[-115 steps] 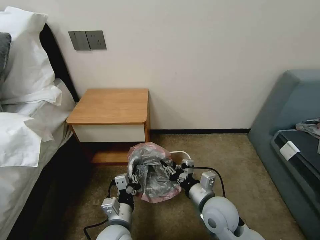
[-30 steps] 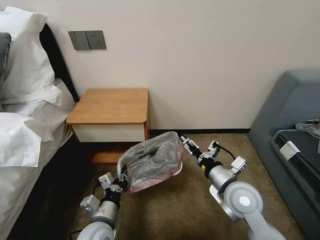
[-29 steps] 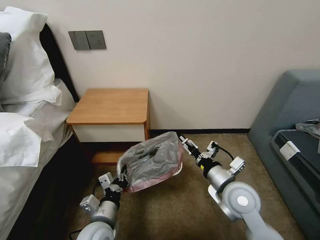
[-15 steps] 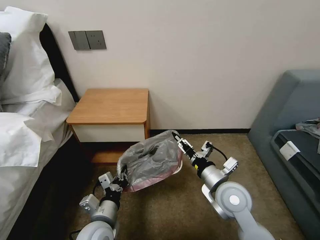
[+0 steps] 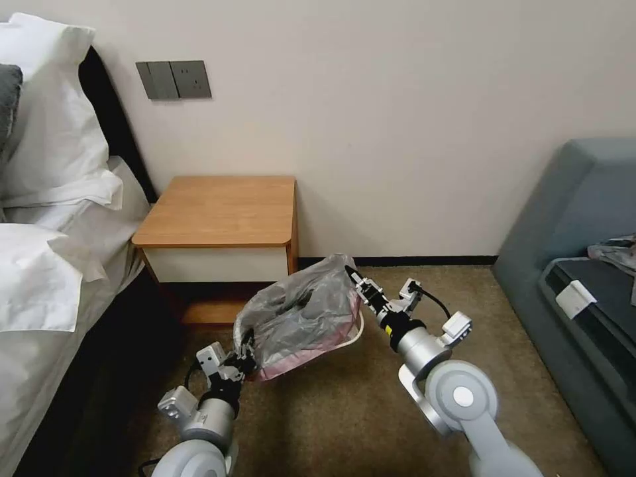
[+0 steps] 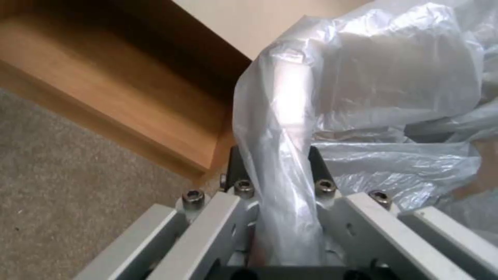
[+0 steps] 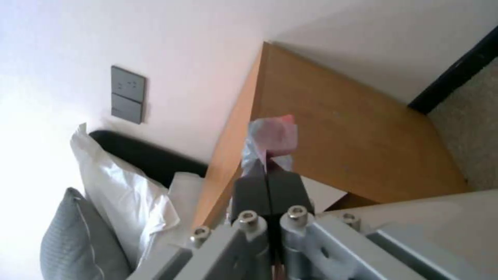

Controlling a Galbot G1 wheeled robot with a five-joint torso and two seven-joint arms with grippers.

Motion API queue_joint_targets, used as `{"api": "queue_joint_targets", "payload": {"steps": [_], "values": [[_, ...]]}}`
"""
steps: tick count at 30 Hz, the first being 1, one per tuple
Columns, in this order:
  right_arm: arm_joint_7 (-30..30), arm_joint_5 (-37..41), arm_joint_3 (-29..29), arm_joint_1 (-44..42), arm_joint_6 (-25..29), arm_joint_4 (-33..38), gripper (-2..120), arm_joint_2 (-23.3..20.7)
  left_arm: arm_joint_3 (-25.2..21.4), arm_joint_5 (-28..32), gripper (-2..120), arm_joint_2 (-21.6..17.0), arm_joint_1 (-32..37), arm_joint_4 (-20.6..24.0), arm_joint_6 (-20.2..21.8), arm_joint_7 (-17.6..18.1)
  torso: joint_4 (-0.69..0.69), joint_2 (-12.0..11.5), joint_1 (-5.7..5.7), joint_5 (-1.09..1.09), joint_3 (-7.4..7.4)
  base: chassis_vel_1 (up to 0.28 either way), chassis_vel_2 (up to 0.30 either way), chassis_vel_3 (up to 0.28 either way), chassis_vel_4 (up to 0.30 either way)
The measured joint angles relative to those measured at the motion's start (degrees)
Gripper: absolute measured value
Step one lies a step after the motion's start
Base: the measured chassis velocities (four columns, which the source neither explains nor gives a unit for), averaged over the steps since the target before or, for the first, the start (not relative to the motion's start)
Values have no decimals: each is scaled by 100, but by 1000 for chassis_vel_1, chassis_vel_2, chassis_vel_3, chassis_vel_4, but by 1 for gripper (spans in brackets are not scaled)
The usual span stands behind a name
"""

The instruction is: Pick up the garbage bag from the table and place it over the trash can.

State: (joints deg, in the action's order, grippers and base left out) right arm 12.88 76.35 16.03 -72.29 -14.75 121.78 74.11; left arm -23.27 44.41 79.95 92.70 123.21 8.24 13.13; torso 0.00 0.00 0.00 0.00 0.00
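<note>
We stretch the garbage bag (image 5: 301, 318) over the trash can (image 5: 356, 332) on the carpet (image 5: 344, 411), at 5 o'clock from the table (image 5: 218, 212). Our left gripper (image 5: 244, 354) pinches the film at the bag's 7 o'clock corner, jaws clamped on a bunched fold. Our right gripper (image 5: 356, 283) has its jaws pressed together on the pinkish edge at 2 o'clock.
</note>
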Motion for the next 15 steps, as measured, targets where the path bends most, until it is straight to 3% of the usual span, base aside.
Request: {"api": "queue_joint_targets", "payload": {"steps": [15], "values": [[82,-107,256,-478,19,275,0,51,-32,424,3,31,-71,45,139,169,0,0,0,0,0,0,0,0,0]]}}
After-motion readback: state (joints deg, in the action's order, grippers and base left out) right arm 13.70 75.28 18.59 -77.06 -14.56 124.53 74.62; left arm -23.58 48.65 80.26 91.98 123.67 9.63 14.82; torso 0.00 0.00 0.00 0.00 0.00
